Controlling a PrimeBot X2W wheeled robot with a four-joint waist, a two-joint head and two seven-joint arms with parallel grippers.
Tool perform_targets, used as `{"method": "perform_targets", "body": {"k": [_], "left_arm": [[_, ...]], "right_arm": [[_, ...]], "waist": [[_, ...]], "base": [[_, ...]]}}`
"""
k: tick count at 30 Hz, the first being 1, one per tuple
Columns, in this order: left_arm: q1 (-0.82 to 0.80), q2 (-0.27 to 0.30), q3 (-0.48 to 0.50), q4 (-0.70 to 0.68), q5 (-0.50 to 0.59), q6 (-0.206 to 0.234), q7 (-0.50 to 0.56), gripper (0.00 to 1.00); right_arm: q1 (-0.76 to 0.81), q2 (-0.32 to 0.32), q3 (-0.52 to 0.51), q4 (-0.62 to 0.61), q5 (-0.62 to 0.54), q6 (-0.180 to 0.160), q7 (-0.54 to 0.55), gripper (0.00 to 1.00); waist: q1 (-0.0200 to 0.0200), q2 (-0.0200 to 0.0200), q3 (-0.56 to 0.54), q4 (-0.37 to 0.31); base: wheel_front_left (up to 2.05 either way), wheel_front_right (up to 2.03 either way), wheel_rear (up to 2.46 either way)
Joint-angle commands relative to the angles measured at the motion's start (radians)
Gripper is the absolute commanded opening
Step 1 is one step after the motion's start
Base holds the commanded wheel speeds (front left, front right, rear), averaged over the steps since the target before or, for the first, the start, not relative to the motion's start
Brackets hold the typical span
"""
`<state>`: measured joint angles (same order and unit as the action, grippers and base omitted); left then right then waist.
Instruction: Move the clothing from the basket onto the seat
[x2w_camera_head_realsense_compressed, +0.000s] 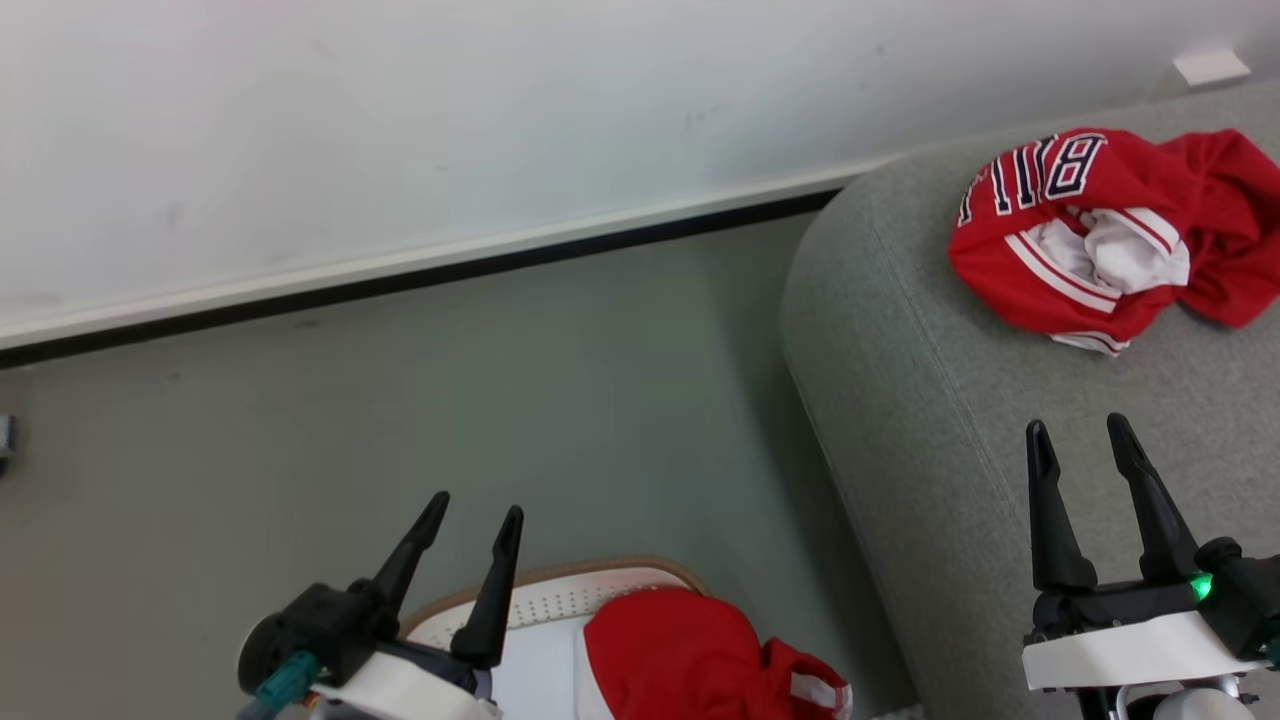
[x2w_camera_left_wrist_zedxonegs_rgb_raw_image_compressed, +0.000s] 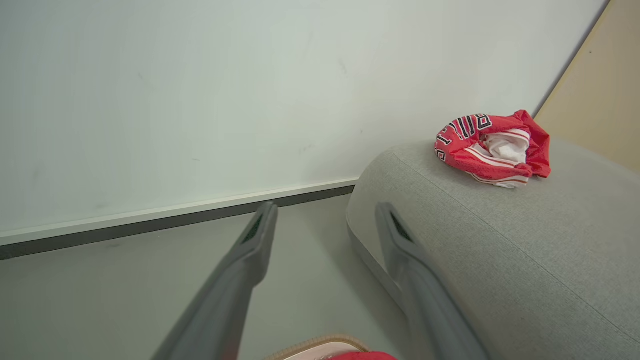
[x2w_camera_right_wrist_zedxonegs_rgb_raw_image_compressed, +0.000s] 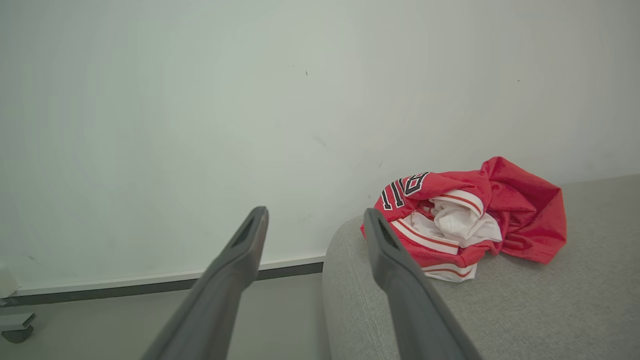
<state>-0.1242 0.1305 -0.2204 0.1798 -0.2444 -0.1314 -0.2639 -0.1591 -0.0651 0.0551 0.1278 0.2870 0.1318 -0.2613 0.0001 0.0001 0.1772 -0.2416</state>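
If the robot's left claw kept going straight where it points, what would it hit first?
Most likely the wall's dark baseboard, past bare floor. The open left gripper points just left of the rounded corner of the grey seat; depth is unclear, so it might graze that corner.

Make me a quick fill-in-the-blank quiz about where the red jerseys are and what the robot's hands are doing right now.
1. The crumpled jersey on the seat is mostly ____ in colour.
2. A second jersey sits inside the white ____ with the tan rim.
3. The left hand and the right hand are both ____ and hold nothing.
Missing words: red; basket; open.
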Motion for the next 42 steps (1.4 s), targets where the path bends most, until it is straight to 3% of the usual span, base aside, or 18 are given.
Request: {"method": "perform_targets", "body": {"k": [1,12,22,30,42], "left_arm": [[-0.028,0.02,-0.015,0.013,-0.008,0.002,-0.001,1.0],[-0.163,0.088,-0.21,0.161,-0.056,0.001,0.017,1.0],[-0.317,0.118,-0.368,0.317,-0.092,0.001,0.11,1.0],[-0.442,0.16,-0.546,0.447,-0.155,0.001,0.201,1.0],[-0.62,0.229,-0.81,0.532,-0.284,0.001,0.279,1.0]], "right_arm": [[-0.019,-0.001,-0.004,-0.009,-0.01,-0.002,-0.003,1.0],[-0.081,0.009,-0.026,-0.048,-0.024,-0.002,-0.004,1.0],[-0.178,0.016,-0.031,-0.089,-0.03,-0.002,-0.003,1.0],[-0.259,0.016,-0.037,-0.135,-0.001,-0.002,-0.003,1.0],[-0.332,0.016,-0.051,-0.217,0.022,-0.002,-0.003,1.0]], "waist": [[-0.0001,-0.0001,0.041,-0.033],[-0.0001,-0.0001,0.16,-0.067],[-0.0001,-0.0001,0.311,-0.089],[-0.0001,-0.0001,0.43,-0.118],[-0.0001,-0.0001,0.599,-0.178]], "base": [[0.0,0.0,0.0],[0.0,0.0,0.0],[0.0,0.0,0.0],[0.0,0.0,0.0],[0.0,0.0,0.0]]}}
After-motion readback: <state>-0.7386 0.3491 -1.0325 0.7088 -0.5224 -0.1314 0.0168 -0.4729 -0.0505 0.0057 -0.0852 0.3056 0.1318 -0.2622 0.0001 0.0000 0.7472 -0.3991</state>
